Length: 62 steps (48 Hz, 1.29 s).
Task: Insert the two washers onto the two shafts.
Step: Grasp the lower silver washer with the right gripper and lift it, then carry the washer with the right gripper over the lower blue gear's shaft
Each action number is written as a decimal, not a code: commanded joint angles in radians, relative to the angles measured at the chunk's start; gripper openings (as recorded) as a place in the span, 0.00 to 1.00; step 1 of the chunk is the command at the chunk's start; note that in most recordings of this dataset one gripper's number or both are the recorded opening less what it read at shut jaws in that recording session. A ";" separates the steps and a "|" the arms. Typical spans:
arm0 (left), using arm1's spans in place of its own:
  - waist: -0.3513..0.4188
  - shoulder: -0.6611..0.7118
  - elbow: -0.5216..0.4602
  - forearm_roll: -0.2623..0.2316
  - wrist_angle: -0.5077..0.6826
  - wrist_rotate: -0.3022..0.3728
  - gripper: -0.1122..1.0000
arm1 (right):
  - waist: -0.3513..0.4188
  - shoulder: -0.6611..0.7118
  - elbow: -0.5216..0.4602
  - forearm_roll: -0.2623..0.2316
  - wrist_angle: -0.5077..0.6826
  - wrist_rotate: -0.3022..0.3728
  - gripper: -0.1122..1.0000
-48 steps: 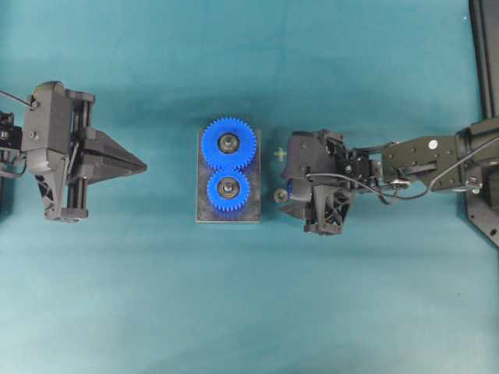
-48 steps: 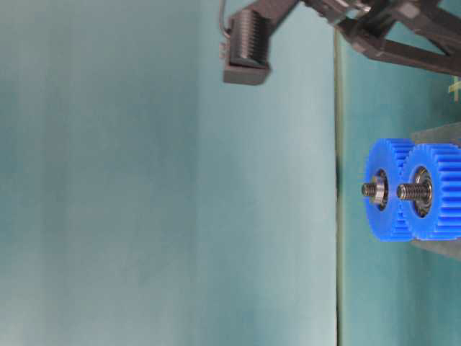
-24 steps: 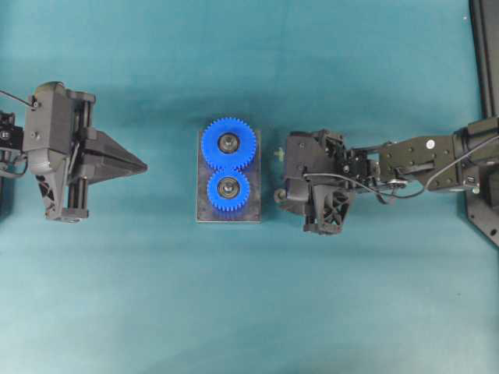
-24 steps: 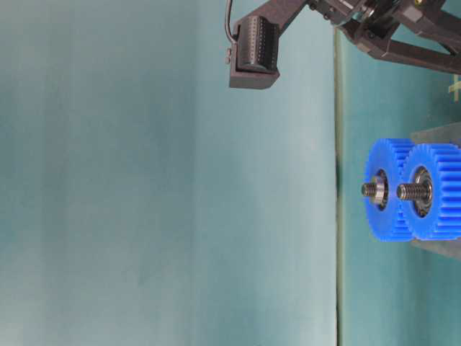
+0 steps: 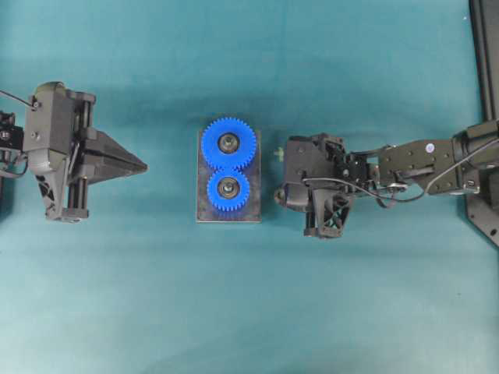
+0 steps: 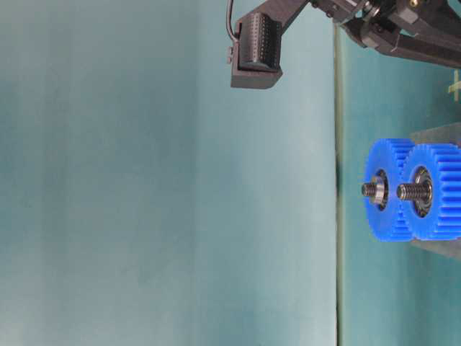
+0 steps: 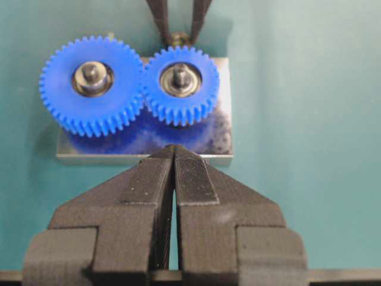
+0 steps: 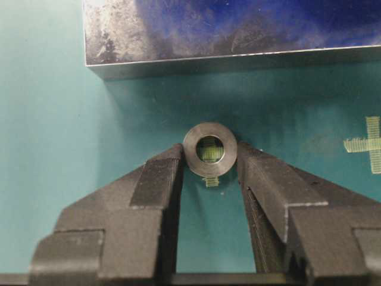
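Overhead view: the left arm rests near the left edge of the teal worktop (image 5: 249, 312), its left pincer (image 5: 140, 166) pointing toward the centre. The right arm reaches in from the right edge, level and low, with the right pincer (image 5: 278, 196) just beside the metal base plate (image 5: 203, 210). Two meshed blue gears (image 5: 228, 160) sit on the plate at mid-worktop.

Table-level view: each gear carries a threaded shaft (image 6: 403, 191) standing upright.

Left wrist view: the left pincer (image 7: 174, 156) has its fingers pressed together, holding nothing, aimed at the plate's near edge.

Right wrist view: the washer (image 8: 209, 149) lies flat on the worktop near the plate's edge, over a green cross mark. The right pincer (image 8: 209, 158) stands partly open, one finger (image 8: 156, 179) on each side of the washer, touching or nearly touching its rim.
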<state>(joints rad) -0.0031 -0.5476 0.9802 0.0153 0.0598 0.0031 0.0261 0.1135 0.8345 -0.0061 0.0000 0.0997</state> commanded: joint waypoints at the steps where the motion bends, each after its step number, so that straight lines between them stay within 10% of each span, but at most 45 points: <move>1: -0.002 -0.002 -0.017 0.003 -0.011 -0.002 0.10 | 0.028 0.002 -0.003 0.000 0.014 0.012 0.41; 62: -0.005 -0.002 -0.026 0.003 -0.018 0.002 0.10 | -0.002 -0.081 -0.284 -0.038 0.192 -0.061 0.39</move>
<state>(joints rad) -0.0046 -0.5446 0.9787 0.0169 0.0506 0.0031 0.0245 0.0353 0.5844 -0.0430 0.1948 0.0537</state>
